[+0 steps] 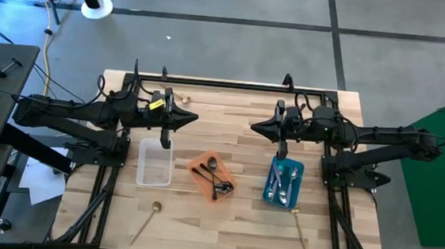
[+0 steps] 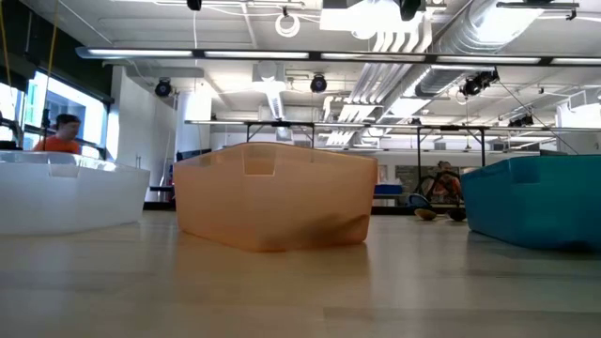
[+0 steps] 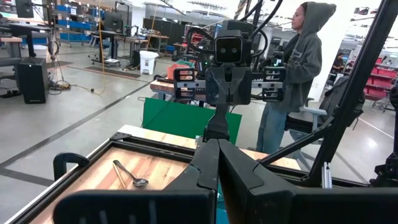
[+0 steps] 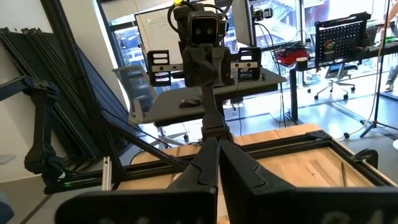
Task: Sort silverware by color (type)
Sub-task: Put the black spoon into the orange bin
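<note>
Three trays stand in a row on the wooden table. The clear tray [image 1: 155,164] shows nothing inside. Dark spoons [image 1: 216,180] lie in the orange tray [image 1: 200,170]. Silver spoons [image 1: 283,183] lie in the blue tray [image 1: 268,193]. Two gold spoons lie flat on the wood near the front edge, one at the left [image 1: 145,222] and one at the right [image 1: 299,228] [image 3: 127,174]. My left gripper [image 1: 193,120] [image 3: 217,158] and my right gripper [image 1: 254,127] [image 4: 217,158] are both shut on nothing. They hover level above the table's far half, tips facing each other.
A small gold piece [image 1: 183,99] lies by the left arm near the far edge. A black frame [image 1: 233,86] runs along the table's edges. The low view shows the clear [image 2: 56,192], orange [image 2: 272,202] and blue [image 2: 535,202] trays. A person in a grey hoodie [image 3: 298,68] stands beyond the table.
</note>
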Controlling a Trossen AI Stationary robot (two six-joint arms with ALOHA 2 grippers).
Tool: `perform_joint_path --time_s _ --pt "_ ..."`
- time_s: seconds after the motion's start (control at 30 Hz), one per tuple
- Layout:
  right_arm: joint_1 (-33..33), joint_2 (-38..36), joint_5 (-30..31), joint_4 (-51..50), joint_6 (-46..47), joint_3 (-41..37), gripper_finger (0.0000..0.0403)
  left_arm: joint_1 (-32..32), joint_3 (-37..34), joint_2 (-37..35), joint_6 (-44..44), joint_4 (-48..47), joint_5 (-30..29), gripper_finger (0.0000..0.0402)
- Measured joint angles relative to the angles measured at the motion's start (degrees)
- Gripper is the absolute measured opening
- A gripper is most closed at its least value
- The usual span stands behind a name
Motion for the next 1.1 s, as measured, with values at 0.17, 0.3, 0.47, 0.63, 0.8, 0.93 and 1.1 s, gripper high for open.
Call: perform_joint_path --time_s 0.17,0.3,0.47,0.63,0.8,0.93,1.1 --pt "0.0 0.0 0.0 0.0 0.6 0.0 0.0 0.0 0.0 0.0 0.0 0.0 0.0 0.0" --pt "0.0 0.0 0.1 0.0 1.5 0.0 0.0 0.0 0.0 0.0 0.0 -0.3 0.0 0.0" --pt "0.0 0.0 0.3 0.0 1.5 0.0 0.0 0.0 0.0 0.0 0.0 -1.0 0.0 0.0" --pt "0.0 0.0 0.3 0.0 1.5 0.0 0.0 0.0 0.0 0.0 0.0 -1.0 0.0 0.0" --pt "0.0 0.0 0.3 0.0 1.5 0.0 0.0 0.0 0.0 0.0 0.0 -1.0 0.0 0.0" --pt "0.0 0.0 0.3 0.0 1.5 0.0 0.0 0.0 0.0 0.0 0.0 -1.0 0.0 0.0" --pt "0.0 0.0 0.4 0.0 1.5 0.0 0.0 0.0 0.0 0.0 0.0 -1.0 0.0 0.0"
